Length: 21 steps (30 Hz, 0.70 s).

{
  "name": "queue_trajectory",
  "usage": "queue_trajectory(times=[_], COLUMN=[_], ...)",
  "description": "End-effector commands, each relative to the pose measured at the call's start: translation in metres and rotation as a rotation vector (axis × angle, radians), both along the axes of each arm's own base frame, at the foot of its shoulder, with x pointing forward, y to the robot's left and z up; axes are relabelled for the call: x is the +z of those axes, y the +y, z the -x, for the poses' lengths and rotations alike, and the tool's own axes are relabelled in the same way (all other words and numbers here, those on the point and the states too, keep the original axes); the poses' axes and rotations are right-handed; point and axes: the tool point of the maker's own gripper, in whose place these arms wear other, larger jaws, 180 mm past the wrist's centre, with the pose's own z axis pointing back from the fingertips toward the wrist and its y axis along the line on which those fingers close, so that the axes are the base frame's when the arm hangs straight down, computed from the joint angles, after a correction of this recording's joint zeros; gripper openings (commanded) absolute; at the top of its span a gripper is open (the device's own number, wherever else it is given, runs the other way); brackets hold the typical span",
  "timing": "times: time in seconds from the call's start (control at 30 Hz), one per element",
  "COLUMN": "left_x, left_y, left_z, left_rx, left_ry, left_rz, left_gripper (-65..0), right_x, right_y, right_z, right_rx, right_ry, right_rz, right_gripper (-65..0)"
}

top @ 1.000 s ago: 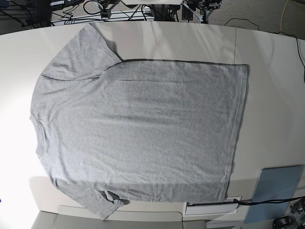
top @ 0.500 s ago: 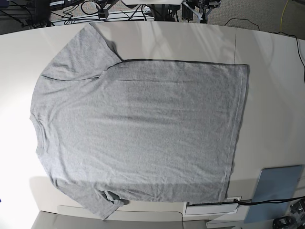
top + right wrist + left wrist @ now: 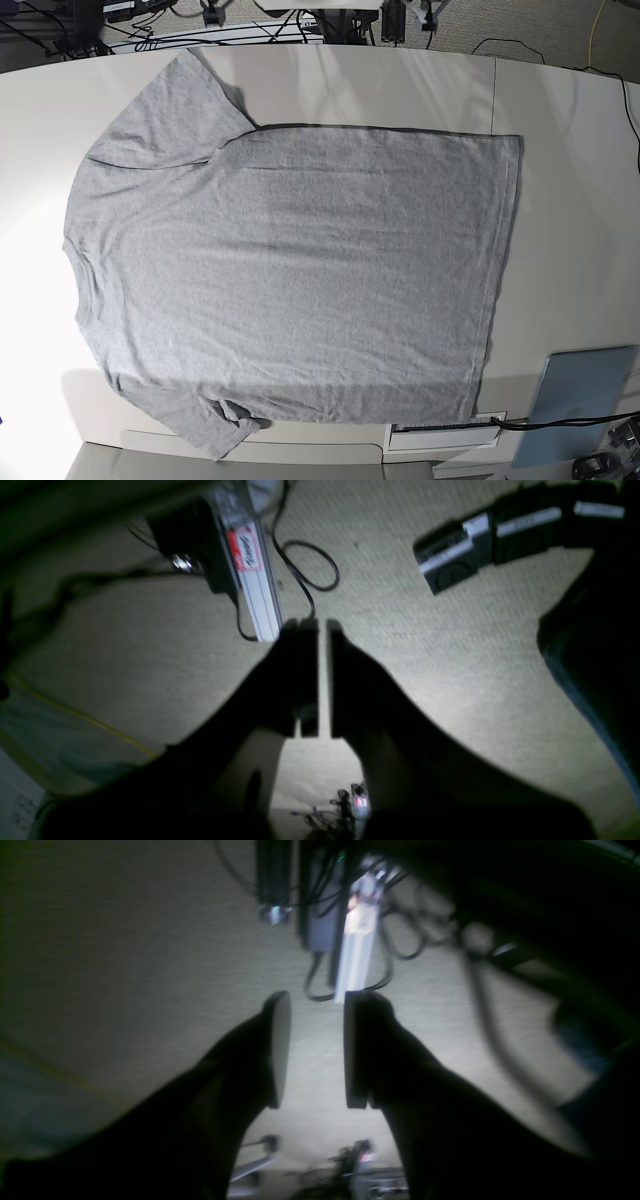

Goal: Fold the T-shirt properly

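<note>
nothing shifted on the table since a second ago; only the dark gear at the far edge sits a little differently now, two small dark pieces showing past the rim. nearest the base camera, bluish-grey panel (image 3: 585, 402) at the near right corner, just beside a small white box (image 3: 446, 434). next, t-shirt (image 3: 290, 270) spread flat and plain side up across the pale table (image 3: 570, 200), collar to view-left, hem to view-right, one sleeve over the near edge, the other toward the far edge. off the table, over carpet and cables: left gripper (image 3: 312, 1050) with pads clearly apart, holding nothing; right gripper (image 3: 322, 677) nearly closed, thin slit between the jaws, empty.
</note>
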Motion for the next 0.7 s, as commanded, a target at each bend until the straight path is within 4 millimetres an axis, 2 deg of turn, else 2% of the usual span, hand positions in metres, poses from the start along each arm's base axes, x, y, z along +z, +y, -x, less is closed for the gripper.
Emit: queue_trajectory(times=[0.0, 0.13, 0.33, 0.47, 0.67], left_x=[0.002, 0.014, 0.049, 0.083, 0.145], left_y=[0.004, 0.008, 0.012, 0.017, 0.053], left_z=[0.003, 0.016, 0.017, 0.006, -0.027], left_rx=[-0.017, -0.043, -0.087, -0.155, -0.324], left_ry=[-0.009, -0.033, -0.114, -0.194, -0.333], left_rz=[-0.008, 0.000, 0.026, 0.049, -0.012], left_gripper=[-45.2, -45.2, -45.2, -45.2, -45.2], right_x=[0.003, 0.016, 0.052, 0.090, 0.167], right_y=[-0.007, -0.014, -0.037, -0.053, -0.089], right_z=[0.009, 0.030, 0.042, 0.039, 0.016], right_rx=[0.004, 0.032, 0.026, 0.069, 0.248], right_ry=[0.002, -0.016, -0.106, -0.157, -0.257], right_rz=[0.011, -0.012, -0.013, -0.055, -0.066], right_gripper=[-61.1, -61.1, -61.1, -61.1, -61.1])
